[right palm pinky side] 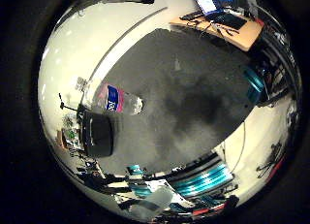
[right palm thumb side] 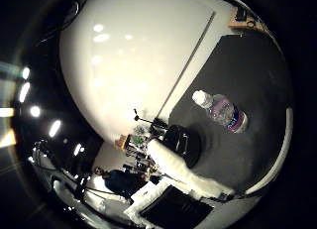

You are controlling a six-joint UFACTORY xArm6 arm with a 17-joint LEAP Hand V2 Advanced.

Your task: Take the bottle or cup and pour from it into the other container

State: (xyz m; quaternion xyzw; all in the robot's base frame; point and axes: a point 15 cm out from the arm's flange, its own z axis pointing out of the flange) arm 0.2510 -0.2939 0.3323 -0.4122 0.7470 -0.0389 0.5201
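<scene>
A clear plastic bottle [right palm thumb side: 224, 111] with a white cap and a blue and red label stands on the dark grey mat [right palm thumb side: 248, 80]. It also shows in the little finger side view [right palm pinky side: 115, 99], small and away from the palm. A black cup-like container [right palm pinky side: 98, 135] sits on the mat close beside the bottle, and shows in the thumb side view [right palm thumb side: 180, 143]. My right hand [right palm thumb side: 174, 166] hovers above both, with a white finger stretched out toward the container and touching neither thing.
The dark mat [right palm pinky side: 184, 88] lies on a pale floor [right palm pinky side: 97, 40]. A wooden desk [right palm pinky side: 228, 28] with a laptop stands beyond the mat's far end. A small tripod stand [right palm pinky side: 68, 106] stands by the mat's edge near the container.
</scene>
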